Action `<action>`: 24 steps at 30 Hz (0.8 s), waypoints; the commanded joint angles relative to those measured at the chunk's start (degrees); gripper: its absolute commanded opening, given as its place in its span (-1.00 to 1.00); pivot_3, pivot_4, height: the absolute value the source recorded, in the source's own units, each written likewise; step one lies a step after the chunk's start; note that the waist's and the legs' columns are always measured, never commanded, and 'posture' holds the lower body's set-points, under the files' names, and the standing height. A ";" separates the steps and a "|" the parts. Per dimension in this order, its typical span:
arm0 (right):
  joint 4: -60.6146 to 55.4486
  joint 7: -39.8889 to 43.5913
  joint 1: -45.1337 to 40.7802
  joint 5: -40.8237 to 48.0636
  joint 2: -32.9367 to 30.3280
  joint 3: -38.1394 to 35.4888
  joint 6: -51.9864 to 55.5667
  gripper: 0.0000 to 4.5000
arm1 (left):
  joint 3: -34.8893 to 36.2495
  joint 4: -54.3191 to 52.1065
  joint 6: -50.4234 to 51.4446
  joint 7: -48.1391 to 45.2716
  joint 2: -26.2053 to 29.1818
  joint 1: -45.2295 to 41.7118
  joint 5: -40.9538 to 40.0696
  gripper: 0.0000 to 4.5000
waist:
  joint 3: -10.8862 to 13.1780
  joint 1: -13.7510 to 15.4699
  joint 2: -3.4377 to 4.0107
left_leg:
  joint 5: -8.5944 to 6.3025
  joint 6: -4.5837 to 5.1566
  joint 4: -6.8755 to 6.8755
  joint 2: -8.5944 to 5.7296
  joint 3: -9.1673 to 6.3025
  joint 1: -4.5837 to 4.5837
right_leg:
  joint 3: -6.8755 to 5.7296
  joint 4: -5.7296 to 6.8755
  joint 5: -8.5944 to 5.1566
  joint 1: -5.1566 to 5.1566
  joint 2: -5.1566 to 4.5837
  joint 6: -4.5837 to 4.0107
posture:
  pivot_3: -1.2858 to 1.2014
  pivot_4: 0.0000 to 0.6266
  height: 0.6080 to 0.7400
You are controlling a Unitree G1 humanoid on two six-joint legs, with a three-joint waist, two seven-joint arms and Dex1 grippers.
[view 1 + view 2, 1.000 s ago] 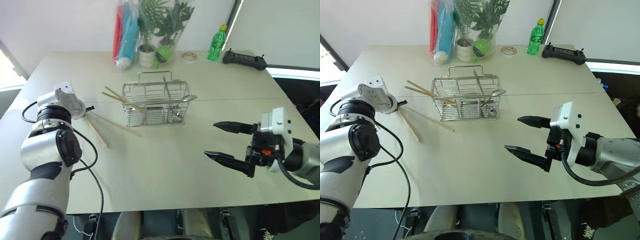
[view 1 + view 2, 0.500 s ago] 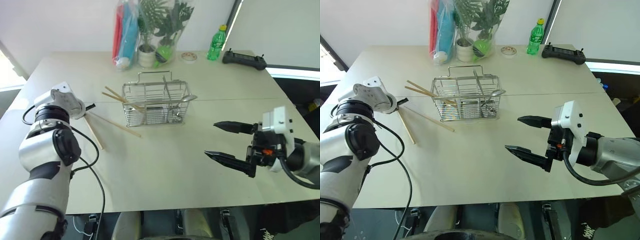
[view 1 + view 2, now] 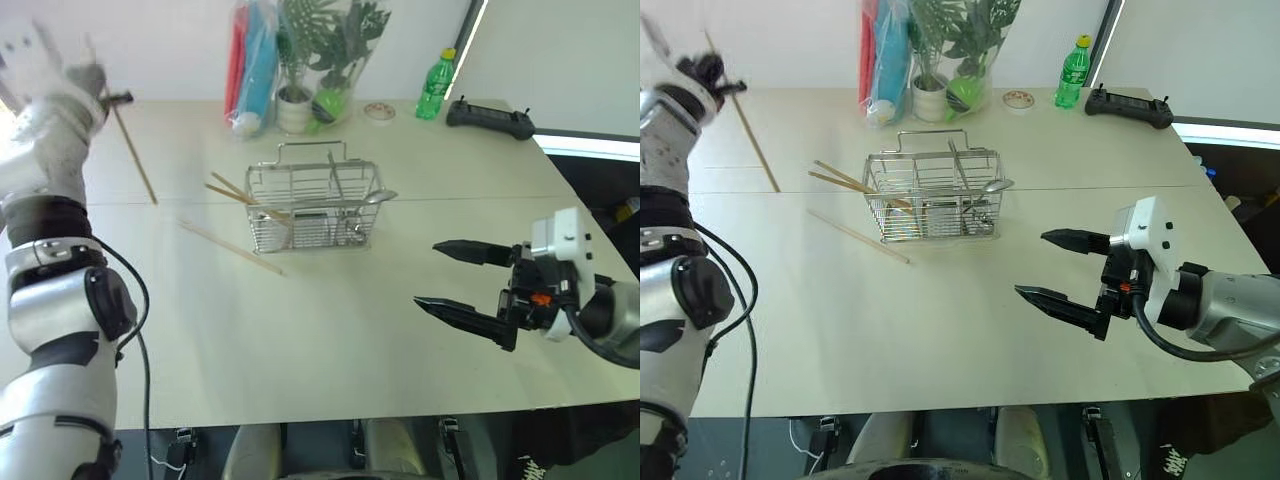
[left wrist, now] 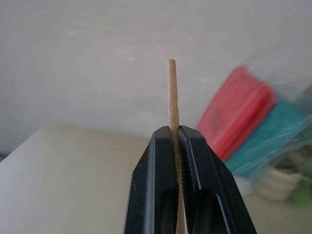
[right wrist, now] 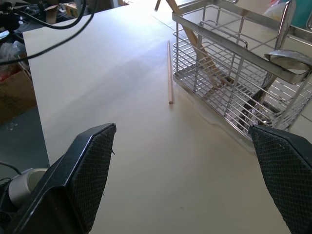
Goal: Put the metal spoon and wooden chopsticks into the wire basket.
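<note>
The wire basket point(image 3: 315, 210) stands mid-table. The metal spoon point(image 3: 378, 197) rests inside it, its bowl poking over the right rim. Two wooden chopsticks point(image 3: 232, 190) lean out over the basket's left rim. Another chopstick point(image 3: 230, 248) lies flat on the table, front-left of the basket. High at the far left, my left gripper point(image 3: 112, 97) is shut on one more chopstick point(image 3: 135, 155), which hangs tilted in the air; the wrist view shows its tip point(image 4: 171, 92) rising between the closed fingers. My right gripper point(image 3: 426, 272) hovers open and empty, right of and nearer than the basket point(image 5: 234, 83).
At the table's back stand a potted plant point(image 3: 295, 105), red and teal bags point(image 3: 250, 70), a tape roll point(image 3: 378, 114), a green bottle point(image 3: 433, 88) and a black controller point(image 3: 488, 117). The table's right edge point(image 3: 600, 230) drops off beside my right arm.
My left gripper has risen sharply from table level to high at the far left, carrying one chopstick up off the table. The right gripper has stayed put.
</note>
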 commanded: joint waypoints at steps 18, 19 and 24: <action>-2.01 -3.03 2.61 3.54 0.03 -5.73 0.72 1.00 | -6.18 -15.04 -6.28 -11.30 -16.03 -2.22 -8.74 -0.98 | -0.01 0.65 0.04 | -0.02 0.10 0.05 0.01 -0.01 0.14 | 0.03 0.02 0.01 0.16 0.09 0.02 | 0.03 -0.52 0.44; -2.16 -3.34 2.83 3.76 0.12 -5.93 0.67 1.00 | -6.57 -15.21 -6.39 -11.36 -16.57 -1.55 -8.54 -0.98 | -0.02 0.66 0.06 | -0.03 0.11 0.04 0.02 -0.01 0.15 | 0.03 0.03 0.01 0.16 0.12 0.02 | 0.03 -0.52 0.44; -2.84 -5.02 3.48 4.55 0.59 -6.21 0.35 1.00 | -8.71 -16.69 -6.70 -11.23 -18.67 2.97 -7.28 -0.98 | -0.05 0.75 0.12 | -0.03 0.12 0.08 0.03 -0.04 0.15 | 0.03 0.05 -0.03 0.18 0.14 -0.05 | 0.03 -0.52 0.44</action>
